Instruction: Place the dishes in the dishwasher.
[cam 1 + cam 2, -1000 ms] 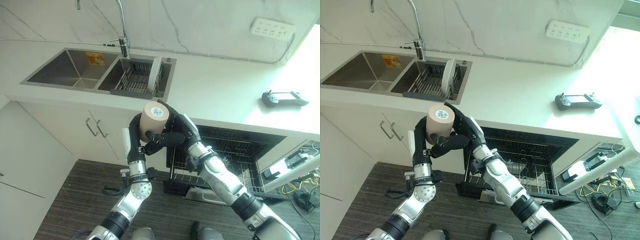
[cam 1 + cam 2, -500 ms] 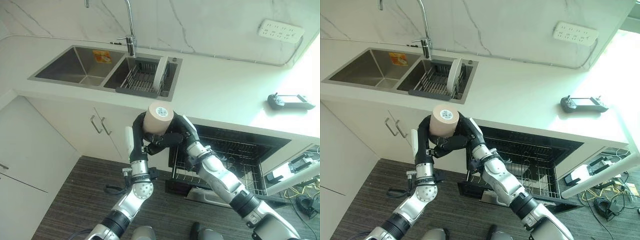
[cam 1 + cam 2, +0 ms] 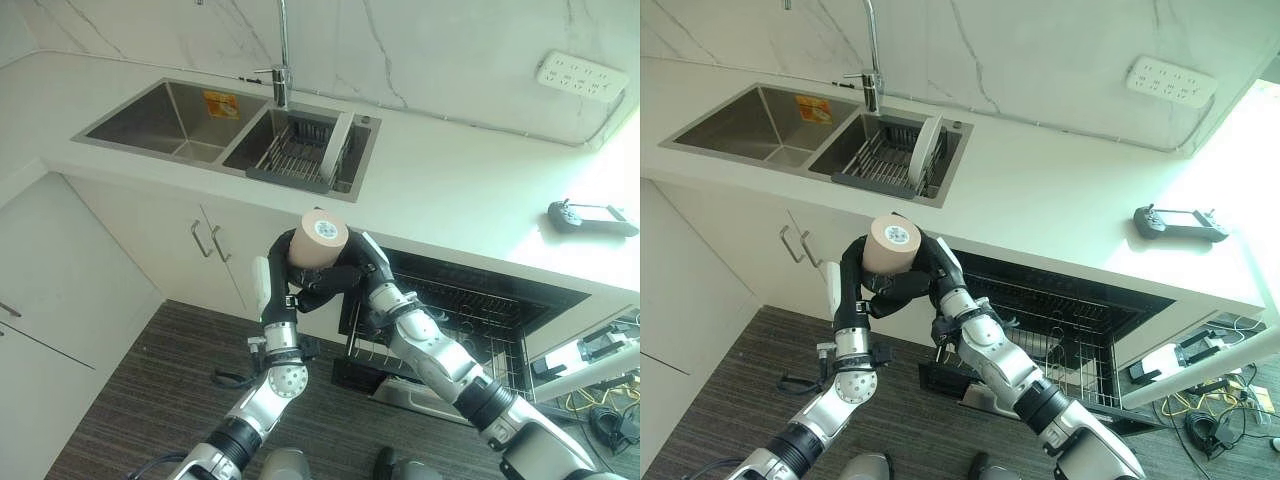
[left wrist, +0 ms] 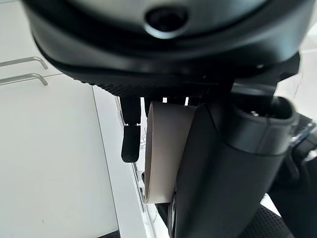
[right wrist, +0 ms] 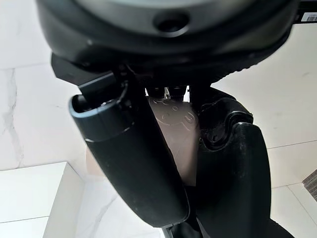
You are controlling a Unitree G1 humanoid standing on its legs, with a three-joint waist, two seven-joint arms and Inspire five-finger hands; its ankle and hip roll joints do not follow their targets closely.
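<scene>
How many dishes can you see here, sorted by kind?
Cups: 1, a tan cup held between the left hand and the right hand.
Plates: 1, a white plate standing on edge in the sink rack.
Total: 2

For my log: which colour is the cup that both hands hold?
The cup is beige, its base paler; the left eye view shows it best.

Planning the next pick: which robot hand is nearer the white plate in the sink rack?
Right, slightly. The left robot hand and right robot hand both grip the beige cup, well short of the plate.
</scene>
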